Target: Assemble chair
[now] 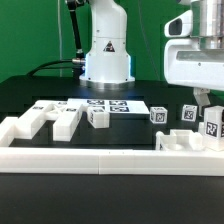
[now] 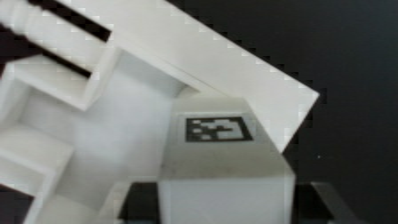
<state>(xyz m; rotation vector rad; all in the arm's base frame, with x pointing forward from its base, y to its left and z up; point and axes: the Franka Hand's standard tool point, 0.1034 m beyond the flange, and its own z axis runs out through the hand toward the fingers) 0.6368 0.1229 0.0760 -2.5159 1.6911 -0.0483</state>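
The gripper (image 1: 207,108) hangs at the exterior view's right, fingers clamped on a chair leg (image 1: 212,126), a chunky white block with a square tag. That view is too small for its shape to be certain. The wrist view shows the grip plainly: the chair leg (image 2: 221,170) fills the gap between the two dark fingers. Its tag faces the camera, and its long axis runs straight out from the fingertips, down toward the black table (image 1: 140,95).

Just past the leg's free end lies a larger framed white part, the seat (image 1: 183,141) by its look, resting just inside the low border wall (image 1: 100,165). In the wrist view the seat (image 2: 80,110) spreads beyond and to one side of the leg's tip. I cannot tell whether the two are touching or only very close.

As I judge it, the coming move turns on this one relation: the leg is upright over the seat's edge nearest the exterior view's right, and its axis must meet a corner of the frame squarely.

Two more tagged blocks (image 1: 158,115) stand just behind the seat. Other loose parts (image 1: 40,125) lie well apart at the exterior view's left, near the marker board (image 1: 105,105).
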